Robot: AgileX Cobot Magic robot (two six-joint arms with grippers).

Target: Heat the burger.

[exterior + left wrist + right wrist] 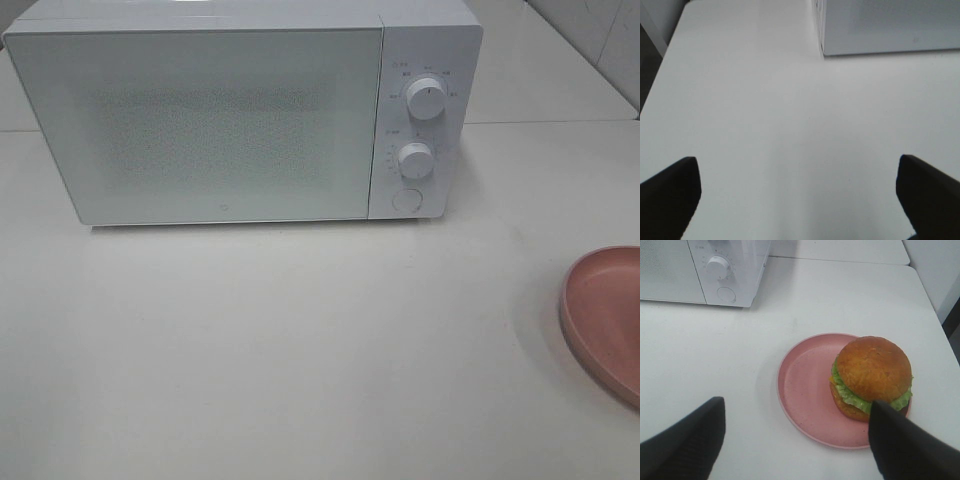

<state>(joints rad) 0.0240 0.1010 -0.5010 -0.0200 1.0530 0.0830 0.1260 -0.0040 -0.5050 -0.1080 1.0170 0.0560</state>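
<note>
Evidently nothing is begun: the microwave (200,120) door is shut, the burger (872,377) sits on the pink plate (805,390) nearby. Both the left gripper (799,195) and the right gripper (795,440) stand apart and empty (the door likely wants opening first).

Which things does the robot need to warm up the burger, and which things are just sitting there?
Needed:
- burger, sitting on the pink plate
- microwave, door shut
- right gripper, open above the plate

Just there:
- left gripper, open over bare white table
</note>
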